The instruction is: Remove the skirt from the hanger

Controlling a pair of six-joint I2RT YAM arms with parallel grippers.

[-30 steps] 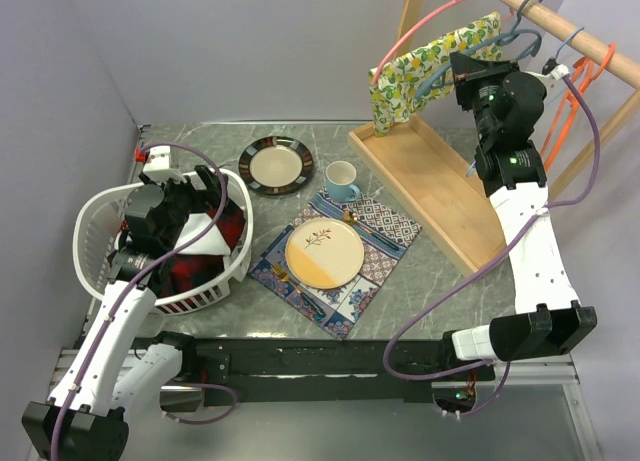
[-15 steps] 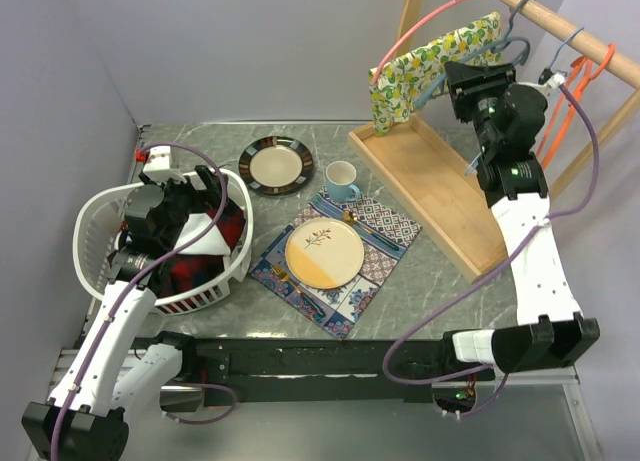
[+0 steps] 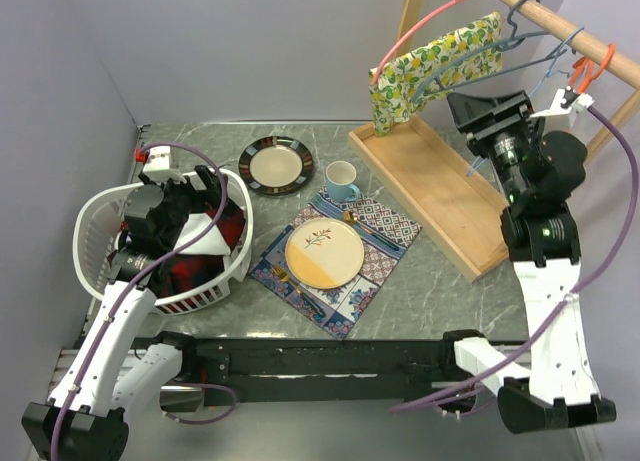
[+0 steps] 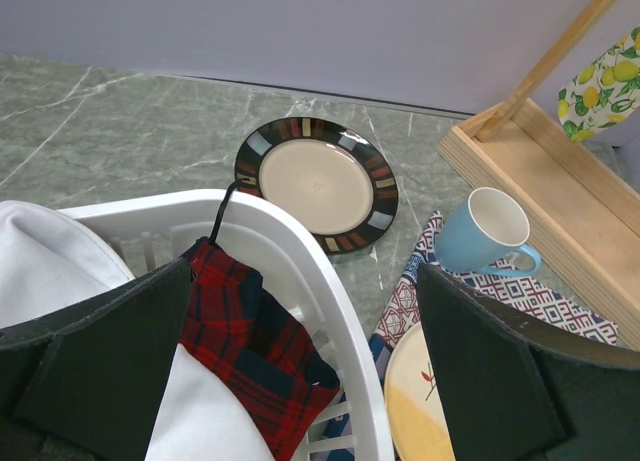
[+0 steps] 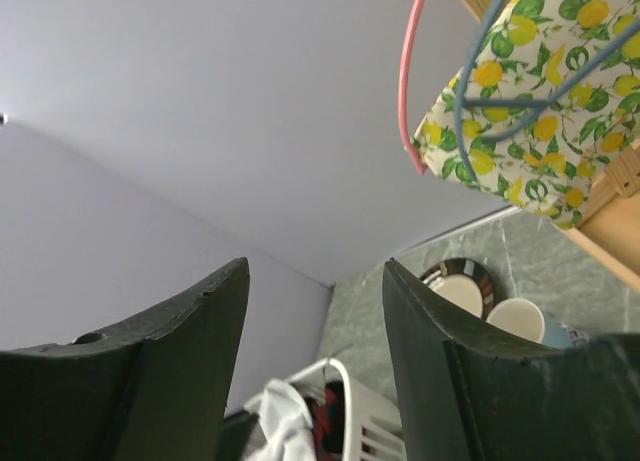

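- Yellow lemons on white: the skirt (image 3: 430,66) hangs on the blue hanger (image 3: 500,46) under the wooden rail (image 3: 560,26). It sits just ahead of the right tool (image 3: 490,116), higher and to its left, not touching.
- The right tool's jaws stand partly apart with nothing between them.
- The skirt's long edge slants along the hanger, dropping leftward from the tool.
- The left tool (image 3: 170,206) gapes wide and empty over the basket (image 3: 95,226), well apart; the right arm looks better placed.

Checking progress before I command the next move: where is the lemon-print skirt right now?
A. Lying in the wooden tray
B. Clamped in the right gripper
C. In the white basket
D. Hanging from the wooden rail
D: the skirt hangs from the wooden rail, and the right gripper is open, holding nothing.
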